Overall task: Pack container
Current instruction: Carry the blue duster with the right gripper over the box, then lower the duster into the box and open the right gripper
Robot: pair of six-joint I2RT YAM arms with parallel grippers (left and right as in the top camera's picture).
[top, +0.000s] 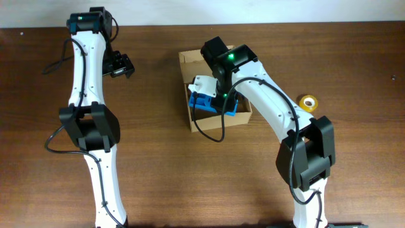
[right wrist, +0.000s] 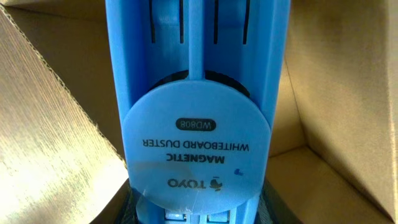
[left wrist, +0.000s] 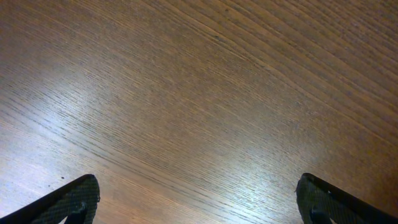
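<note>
**Item 1: container** [top: 188,61]. The tan cardboard box is your reference point for every entry below. It sits open on the table [left wrist: 205,87], so items can go straight down into it.

**Item 2: right gripper** [top: 223,96]. It is directly over the container and reaches inside. It appears to be clamped on the whiteboard duster [right wrist: 199,93], which it holds lengthwise between the cardboard walls. You would hold it this way so the long body fits the box. Only dark slivers of the fingers flank the duster at the bottom of the wrist view, so treat the grip as a judgement.

**Item 3: white item** [top: 202,83]. It is part of the right gripper, above the container.

**Item 4: left gripper** [top: 119,66]. It is well apart from the container, with its fingers spread wide over bare wood and nothing held. It is probably parked out of the way.

**Item 5: tape roll** [top: 308,101]. It lies outside the container, beyond the right arm.

**Not visible:** the right arm hides most of the container floor. You cannot tell whether the duster touches the bottom. The flap lid cannot be picked out with certainty.
</note>
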